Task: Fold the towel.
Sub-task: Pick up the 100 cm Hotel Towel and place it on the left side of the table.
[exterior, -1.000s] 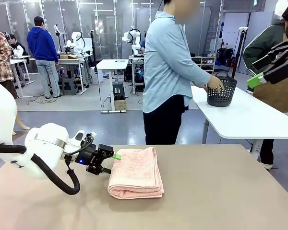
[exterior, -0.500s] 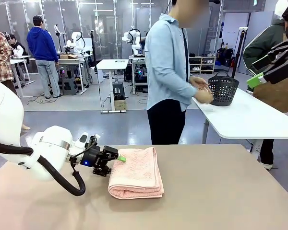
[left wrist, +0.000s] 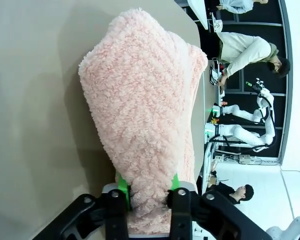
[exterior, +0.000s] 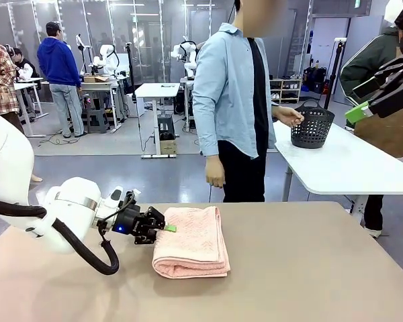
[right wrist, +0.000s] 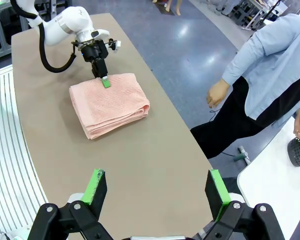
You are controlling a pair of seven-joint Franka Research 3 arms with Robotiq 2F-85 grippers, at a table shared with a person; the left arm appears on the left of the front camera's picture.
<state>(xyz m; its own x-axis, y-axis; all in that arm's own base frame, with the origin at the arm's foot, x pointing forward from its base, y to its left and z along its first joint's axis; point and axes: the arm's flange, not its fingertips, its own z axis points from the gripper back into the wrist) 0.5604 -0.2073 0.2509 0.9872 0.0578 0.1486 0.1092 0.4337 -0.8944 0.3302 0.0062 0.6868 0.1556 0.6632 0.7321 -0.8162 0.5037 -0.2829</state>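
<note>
Bright, even indoor light falls from above, leaving only soft shadows. In the front view the towel (exterior: 191,242) casts a faint shadow on the bench (exterior: 309,268), and the picture is sharp from front to back, with pale sheen on the grey floor behind. The left wrist view shows the towel's pile crisp, a broad soft shadow beside it, and a bright background with some dark panels. The right wrist view bends lines at its edges, and the glossy floor (right wrist: 190,45) carries white glare.
</note>
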